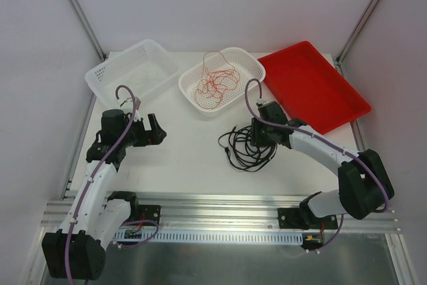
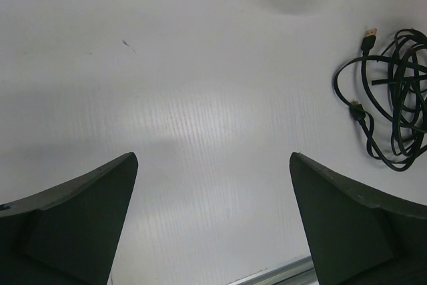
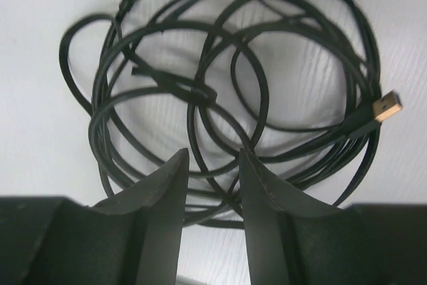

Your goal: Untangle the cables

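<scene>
The right tool (image 3: 213, 158) stands low over the black cables (image 3: 200, 91), which lie in a loose heap on the counter (image 2: 200, 65), just in front of the white basket (image 1: 250, 65). Its jaws are drawn narrow, and several strands cross the gap between them. Whether they already pinch a strand cannot be told.

The main risk is catching more than one strand. The loops overlap many times right under the jaws, so a lift from here would likely drag the whole heap up as one lump and pull the crossings tighter. A thin, smooth strand could also slip out of the pads and drop back in a worse snarl. The gold-tipped plug (image 3: 385, 106) sits at the outer edge of the heap and may snag inside a loop if it is pulled through. The left tool (image 2: 212, 158) hangs spread wide over bare counter, well apart from the heap and holding nothing, so nothing pins the heap down.

The red-orange cables (image 1: 217, 85) rest inside the basket, apart from the black ones.

The black cables look thin, round and rubbery, with a slight sheen, coiled in uneven ovals. Each visible end carries a small boxy plug. The red-orange ones are finer still, like wire, in a light scribble. The basket is white plastic with rows of small holes and a rounded rim. The counter is matt white with faint ribbing.
</scene>
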`<state>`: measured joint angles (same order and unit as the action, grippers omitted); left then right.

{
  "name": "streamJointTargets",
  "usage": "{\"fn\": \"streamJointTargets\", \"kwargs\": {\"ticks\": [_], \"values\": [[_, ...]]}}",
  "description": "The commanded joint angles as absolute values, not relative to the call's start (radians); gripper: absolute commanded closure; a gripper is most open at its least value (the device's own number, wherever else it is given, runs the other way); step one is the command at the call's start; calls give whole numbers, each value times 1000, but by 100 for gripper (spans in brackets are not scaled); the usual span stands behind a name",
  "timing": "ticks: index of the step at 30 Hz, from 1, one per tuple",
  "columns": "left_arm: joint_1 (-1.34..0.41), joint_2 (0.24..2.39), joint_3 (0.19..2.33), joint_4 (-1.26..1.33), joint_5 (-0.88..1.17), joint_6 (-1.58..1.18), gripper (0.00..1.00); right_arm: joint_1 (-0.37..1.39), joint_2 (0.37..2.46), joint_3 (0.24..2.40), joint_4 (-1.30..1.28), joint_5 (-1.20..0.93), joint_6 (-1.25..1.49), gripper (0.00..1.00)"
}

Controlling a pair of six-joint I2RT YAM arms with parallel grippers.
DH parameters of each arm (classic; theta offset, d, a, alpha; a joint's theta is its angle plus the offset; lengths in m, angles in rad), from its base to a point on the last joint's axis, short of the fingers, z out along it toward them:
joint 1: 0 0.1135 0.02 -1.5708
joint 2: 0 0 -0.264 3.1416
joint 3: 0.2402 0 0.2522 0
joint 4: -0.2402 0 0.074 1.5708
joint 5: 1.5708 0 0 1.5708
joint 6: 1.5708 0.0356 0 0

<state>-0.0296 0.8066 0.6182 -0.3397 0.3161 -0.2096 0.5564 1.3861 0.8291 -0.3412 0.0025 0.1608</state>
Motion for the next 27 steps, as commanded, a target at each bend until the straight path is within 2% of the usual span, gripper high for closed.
{"fn": "streamJointTargets", "kwargs": {"ticks": [1,10,13,17,19,22,23,24,27], "values": [[-34,827,634,-301,354,-198,1,561,1419,922,-275,94,160,61],[-35,819,630,-301,359,-199,1,557,1615,1006,-221,89,133,63],[-35,822,634,-299,364,-198,1,557,1667,1031,-215,65,135,67],[-35,824,632,-299,370,-199,1,566,1661,1028,-209,17,127,76],[-35,824,634,-298,374,-199,1,569,1642,1029,-224,9,106,76],[-35,825,634,-296,383,-201,1,577,1617,1019,-241,-37,89,87],[-35,828,634,-296,387,-202,1,575,1615,1017,-245,-32,89,95],[-35,828,634,-296,388,-201,1,577,1611,1017,-252,-29,87,98],[-35,827,632,-293,390,-201,1,592,1577,1037,-285,-12,69,99]]}}
